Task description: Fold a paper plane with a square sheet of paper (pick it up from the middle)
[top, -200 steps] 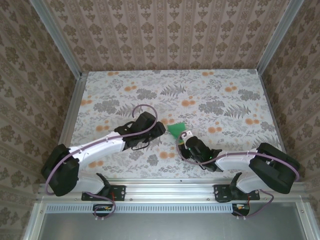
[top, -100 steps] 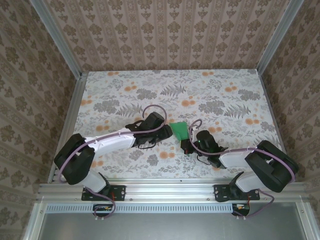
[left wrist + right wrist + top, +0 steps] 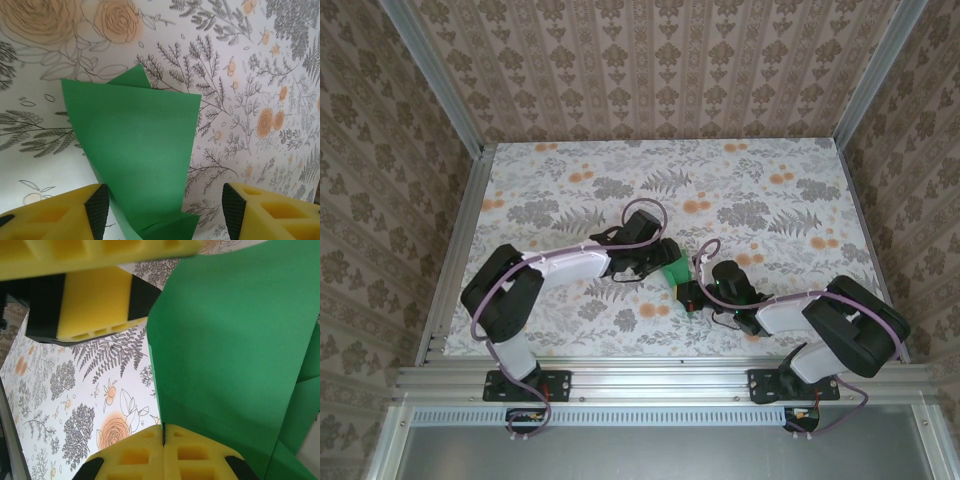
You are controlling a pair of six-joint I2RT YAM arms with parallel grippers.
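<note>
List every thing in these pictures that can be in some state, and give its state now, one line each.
paper: folded into layers, pinched at one edge.
right gripper: shut on the paper's edge.
left gripper: open, one finger on each side of the paper.

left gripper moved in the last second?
Yes. The left gripper has shifted right, away from the table's left rail, and now sits at the green paper.
</note>
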